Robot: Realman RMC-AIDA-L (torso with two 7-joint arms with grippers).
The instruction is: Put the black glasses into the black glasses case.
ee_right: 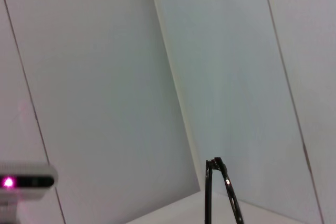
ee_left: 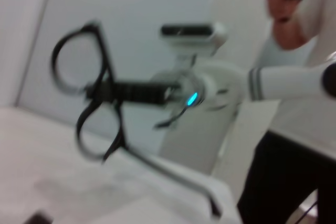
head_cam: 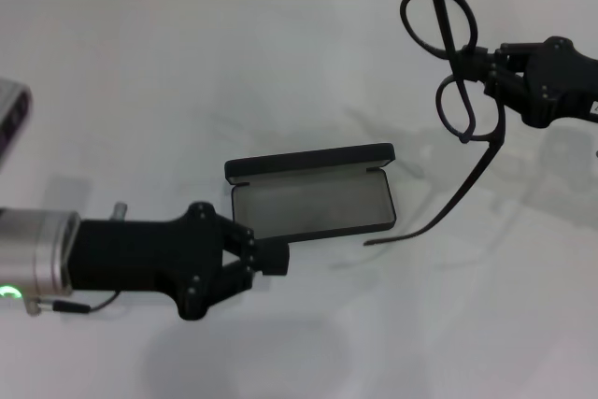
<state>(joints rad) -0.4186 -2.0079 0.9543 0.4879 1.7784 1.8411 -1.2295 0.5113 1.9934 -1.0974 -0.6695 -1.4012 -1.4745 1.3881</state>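
Observation:
The black glasses (head_cam: 472, 175) hang in the air, one lens above the other, with one temple arm trailing down toward the table. My right gripper (head_cam: 474, 64) is shut on them at the bridge, above and to the right of the case. The black glasses case (head_cam: 313, 198) lies open on the white table (head_cam: 140, 91), grey lining up and lid standing at the back. My left gripper (head_cam: 271, 257) is shut, its tip at the case's front left corner. The left wrist view shows the glasses (ee_left: 105, 56) held by the right gripper (ee_left: 113, 91). The right wrist view shows part of the glasses (ee_right: 220, 192).
A person (ee_left: 294, 129) stands beyond the table's far side in the left wrist view. The grey device (head_cam: 11, 114) at the head view's left edge is my left wrist camera. White wall panels stand behind the table.

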